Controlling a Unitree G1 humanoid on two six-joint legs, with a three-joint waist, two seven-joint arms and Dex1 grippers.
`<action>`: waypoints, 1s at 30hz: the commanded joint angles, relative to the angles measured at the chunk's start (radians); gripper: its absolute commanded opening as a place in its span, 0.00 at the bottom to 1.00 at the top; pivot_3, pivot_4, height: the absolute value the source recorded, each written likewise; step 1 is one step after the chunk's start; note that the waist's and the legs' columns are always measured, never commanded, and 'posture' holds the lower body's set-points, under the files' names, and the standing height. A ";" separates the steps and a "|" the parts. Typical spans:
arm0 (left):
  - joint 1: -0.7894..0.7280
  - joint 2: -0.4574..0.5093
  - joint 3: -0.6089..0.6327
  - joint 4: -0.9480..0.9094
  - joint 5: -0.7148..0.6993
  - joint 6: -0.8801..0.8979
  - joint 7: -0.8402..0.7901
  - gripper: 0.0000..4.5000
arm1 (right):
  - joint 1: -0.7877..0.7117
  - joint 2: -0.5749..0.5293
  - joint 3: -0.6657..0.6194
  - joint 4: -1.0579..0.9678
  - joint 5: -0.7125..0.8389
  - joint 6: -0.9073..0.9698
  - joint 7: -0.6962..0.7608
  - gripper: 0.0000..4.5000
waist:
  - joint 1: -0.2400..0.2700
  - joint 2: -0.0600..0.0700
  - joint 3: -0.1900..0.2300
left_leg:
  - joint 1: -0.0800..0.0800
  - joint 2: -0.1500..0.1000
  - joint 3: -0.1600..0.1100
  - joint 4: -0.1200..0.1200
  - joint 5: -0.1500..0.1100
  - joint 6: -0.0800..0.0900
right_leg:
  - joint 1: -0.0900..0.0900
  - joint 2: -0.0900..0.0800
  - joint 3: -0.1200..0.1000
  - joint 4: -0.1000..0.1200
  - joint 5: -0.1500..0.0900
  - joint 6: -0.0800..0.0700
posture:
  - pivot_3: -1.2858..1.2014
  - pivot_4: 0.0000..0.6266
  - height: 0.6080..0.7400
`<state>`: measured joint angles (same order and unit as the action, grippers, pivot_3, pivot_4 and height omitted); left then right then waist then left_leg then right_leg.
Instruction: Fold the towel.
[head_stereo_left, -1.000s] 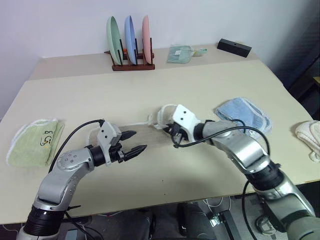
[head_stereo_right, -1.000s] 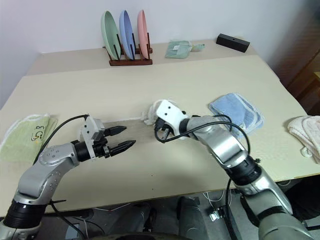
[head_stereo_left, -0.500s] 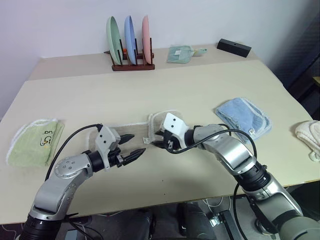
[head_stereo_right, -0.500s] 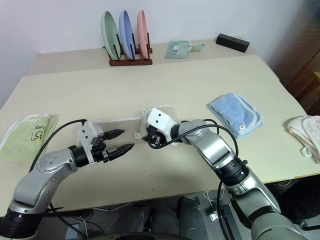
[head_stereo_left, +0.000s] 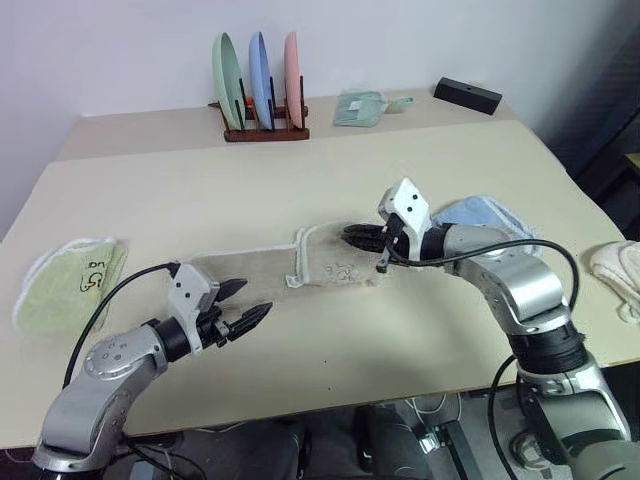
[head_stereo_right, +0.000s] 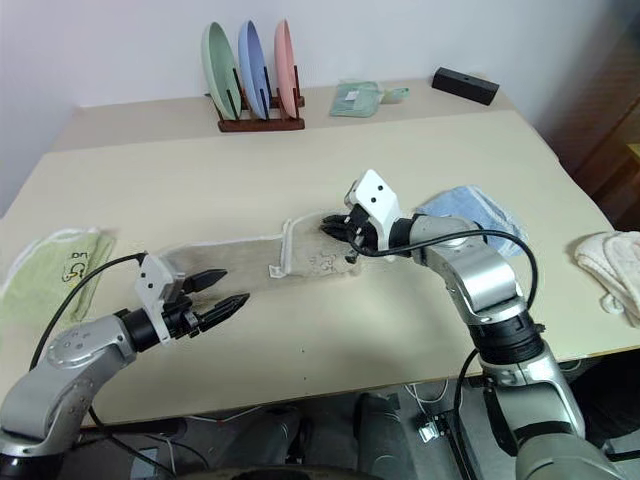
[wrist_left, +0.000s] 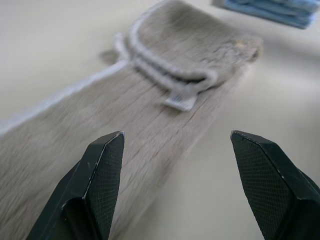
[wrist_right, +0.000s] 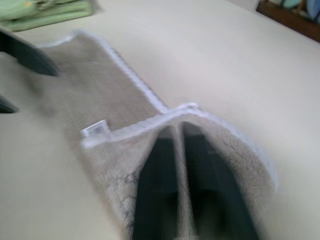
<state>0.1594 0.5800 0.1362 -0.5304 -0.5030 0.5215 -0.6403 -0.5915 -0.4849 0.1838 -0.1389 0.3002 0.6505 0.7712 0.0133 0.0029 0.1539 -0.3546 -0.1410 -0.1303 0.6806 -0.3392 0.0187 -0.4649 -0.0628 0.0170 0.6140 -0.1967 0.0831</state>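
Observation:
The beige towel (head_stereo_left: 290, 265) lies as a long strip across the middle of the table, white piping along its edges. Its right end is folded back over itself into a flap (head_stereo_right: 320, 255) with faint embroidery and a small white loop. My right gripper (head_stereo_left: 352, 236) hovers just over the far right part of that flap, fingers shut with nothing held; the right wrist view shows the shut fingers (wrist_right: 160, 175) above the flap. My left gripper (head_stereo_left: 250, 305) stands open at the near edge of the strip's left half, off the cloth, and the towel (wrist_left: 150, 100) lies ahead of its spread fingertips.
A folded light green towel (head_stereo_left: 70, 285) lies at the table's left edge. A light blue towel (head_stereo_left: 500, 225) sits just behind my right forearm, and a white cloth (head_stereo_left: 620, 270) at the right edge. At the back stand a plate rack (head_stereo_left: 262, 85), a small green dustpan-like thing and a black box (head_stereo_left: 468, 95).
The right gripper carried the bunched right end leftward, let it go as a flat flap, then drew back right and up, shut again. The left gripper pulled back toward the near left.

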 joint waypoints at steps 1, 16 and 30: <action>0.061 -0.035 0.013 -0.083 0.014 -0.007 0.065 0.78 | -0.017 0.074 0.054 0.140 -0.102 -0.168 -0.062 0.00 | -0.001 0.000 0.000 | 0.000 0.000 0.000 0.000 0.000 0.000 | 0.000 0.000 0.000 0.000 0.000 0.000 | 0.52 0.24 1.00; 0.243 -0.145 0.072 -0.166 0.040 -0.042 0.207 0.78 | 0.021 0.143 0.095 0.319 -0.222 -0.429 -0.034 0.11 | -0.001 -0.001 -0.001 | 0.003 0.000 0.000 -0.001 0.000 0.000 | 0.002 0.001 0.000 0.000 0.000 0.000 | 0.52 0.24 1.00; 0.385 -0.500 0.256 -0.219 -0.600 0.108 0.675 1.00 | -0.061 0.142 0.030 0.125 -0.150 -0.400 0.025 0.99 | 0.001 -0.001 0.000 | 0.002 0.000 -0.001 0.000 -0.001 0.001 | 0.003 0.001 0.000 -0.001 0.000 0.000 | 0.52 0.24 1.00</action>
<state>0.5572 0.1010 0.3610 -0.7502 -0.9935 0.6323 -0.0456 -0.6464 -0.3517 0.2253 0.0245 0.1433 0.2579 0.8037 0.0144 0.0021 0.1535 -0.3527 -0.1408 -0.1308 0.6810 -0.3405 0.0197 -0.4626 -0.0622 0.0171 0.6132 -0.1969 0.0832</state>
